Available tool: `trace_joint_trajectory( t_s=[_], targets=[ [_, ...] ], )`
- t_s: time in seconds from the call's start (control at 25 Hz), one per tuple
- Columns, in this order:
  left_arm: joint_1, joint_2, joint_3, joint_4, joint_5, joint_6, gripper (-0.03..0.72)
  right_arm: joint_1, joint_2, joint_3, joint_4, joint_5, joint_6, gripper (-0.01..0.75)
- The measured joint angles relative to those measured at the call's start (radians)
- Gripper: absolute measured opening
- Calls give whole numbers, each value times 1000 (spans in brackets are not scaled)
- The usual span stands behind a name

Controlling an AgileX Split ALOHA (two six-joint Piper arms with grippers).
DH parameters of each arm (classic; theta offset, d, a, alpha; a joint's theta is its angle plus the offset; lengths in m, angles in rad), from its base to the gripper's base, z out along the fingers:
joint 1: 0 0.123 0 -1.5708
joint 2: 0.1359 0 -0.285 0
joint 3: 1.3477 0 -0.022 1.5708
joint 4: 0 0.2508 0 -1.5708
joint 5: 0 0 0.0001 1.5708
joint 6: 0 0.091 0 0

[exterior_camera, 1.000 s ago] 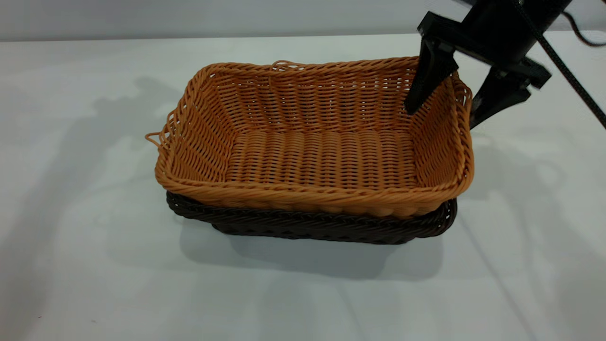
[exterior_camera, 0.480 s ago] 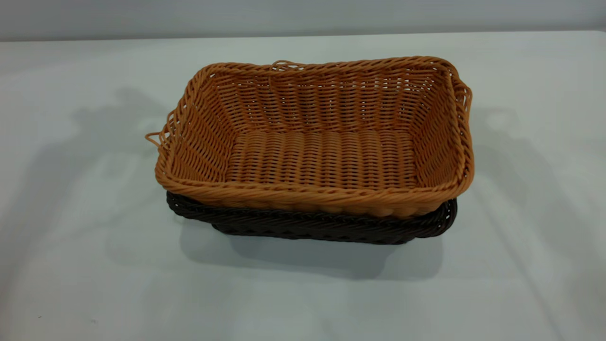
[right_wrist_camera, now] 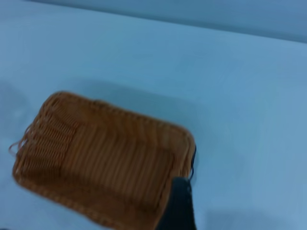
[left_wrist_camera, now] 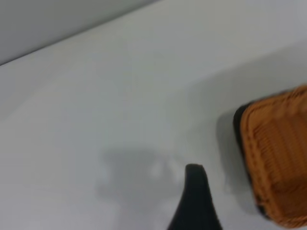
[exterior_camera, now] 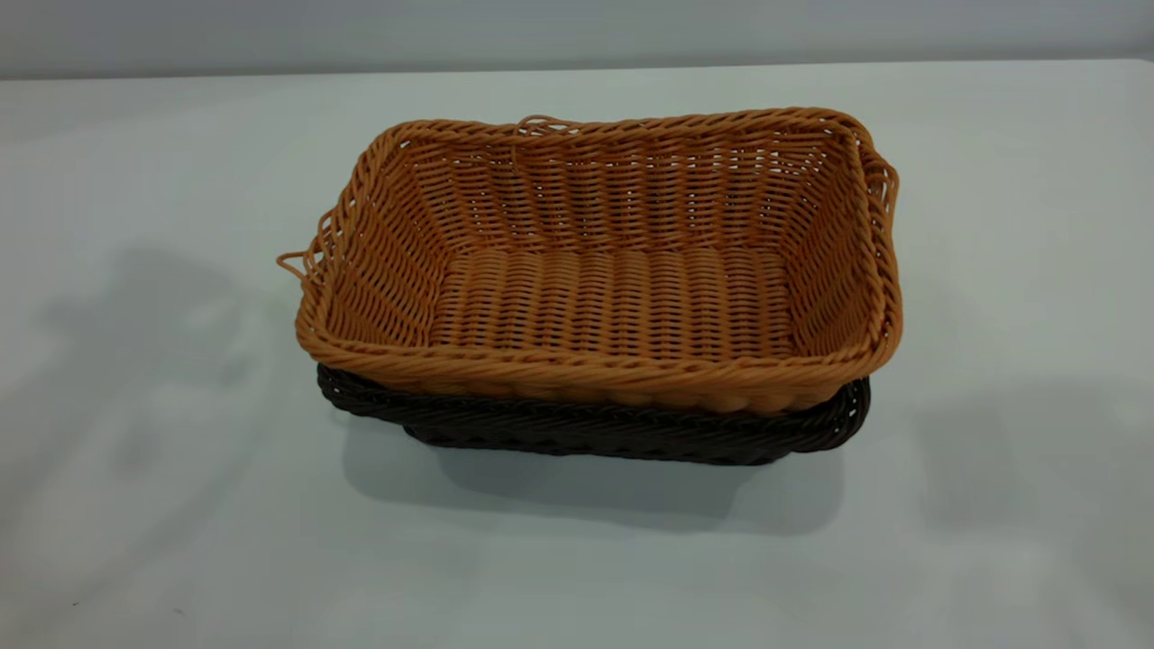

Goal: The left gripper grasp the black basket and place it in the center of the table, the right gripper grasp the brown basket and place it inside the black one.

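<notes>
Change: right claw gone from the exterior view; a second ago it stood at the brown basket's (exterior_camera: pixel 599 270) right-hand end, spread wide over the rim, one finger inside and one outside. Half a second ago it was already out of that view. Baskets have not shifted.
Meaning: reads as release done and arm pulled away; task looks finished, nothing left but parking, as a judgement.
Brown basket: nested inside the black basket (exterior_camera: pixel 595 433), sitting upright, rim a bit higher than the black rim. Nothing in it. Loose loops stick out at its left end and back rim.
Black basket: under the brown basket, only its front rim and a strip of wall show below the brown rim. Holds the brown basket only, as far as visible.
Desk (exterior_camera: pixel 180 505): pale, carries the stacked pair about mid-surface; soft arm shadows left and right of the brown basket.
Left claw (left_wrist_camera: pixel 194 201): off to the side of the brown basket, well apart, above bare desk. Only one dark fingertip shows, so cannot tell if wide or narrow.
Right claw (right_wrist_camera: pixel 178 203): above the brown basket's near corner, looking down on it. One dark finger visible only; spread cannot be told, holds nothing visible.
</notes>
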State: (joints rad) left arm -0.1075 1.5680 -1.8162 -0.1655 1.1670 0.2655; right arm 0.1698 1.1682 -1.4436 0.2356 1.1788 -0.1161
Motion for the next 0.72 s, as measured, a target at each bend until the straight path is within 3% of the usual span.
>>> trace_joint_trajectory(
  t_s=[0.28, 0.72],
  targets=[
    [0, -169, 79, 0, 0, -122, 507, 0, -287, 219, 35, 30, 28, 584],
    [0, -681, 685, 0, 0, -114, 507, 0, -754, 631, 42, 88, 29, 584]
  ],
)
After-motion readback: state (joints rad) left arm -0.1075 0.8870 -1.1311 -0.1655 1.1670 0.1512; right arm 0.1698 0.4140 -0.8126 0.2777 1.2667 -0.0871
